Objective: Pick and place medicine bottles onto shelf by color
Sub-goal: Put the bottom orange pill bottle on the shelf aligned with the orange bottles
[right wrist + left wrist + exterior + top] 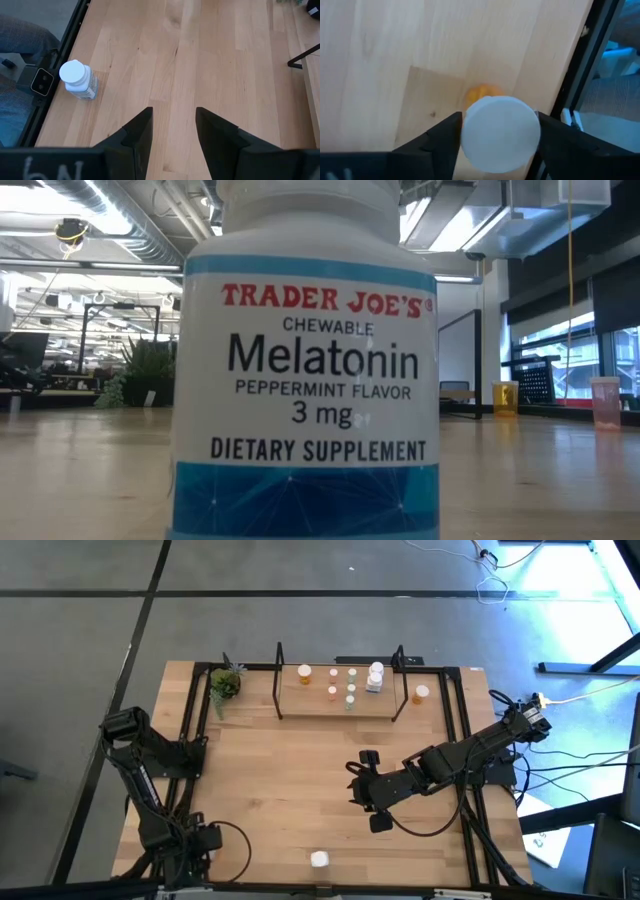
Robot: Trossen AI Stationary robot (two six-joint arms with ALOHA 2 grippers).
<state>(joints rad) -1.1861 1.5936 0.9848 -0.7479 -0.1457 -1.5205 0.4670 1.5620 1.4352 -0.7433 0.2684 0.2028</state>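
Melatonin bottle [305,370] fills the low view, white with a blue band, standing upright on the table [290,780] at the near edge; same bottle shows in the high view as a white cap [319,859] and stands apart from both arms. Left gripper [497,132] is down at the near-left corner of the table, looking straight down on an orange bottle [481,92] with a white cap [500,134]; its fingers [437,145] sit on either side of the cap, right at its rim, but whether they're actually touching or pinching can't be told. Right gripper [172,127] hovers over bare wood mid-table, right of centre, fingers spread a little with nothing between them. Shelf [340,705] stands at the far edge, black end frames upright, and carries a row of small bottles: orange ones [305,671] toward its left, pale green ones [351,688] in the middle, a white one [376,675] to the right. One more orange bottle [422,693] stands on the table just outside the shelf's right frame. Potted plant [225,683] sits left of the shelf.
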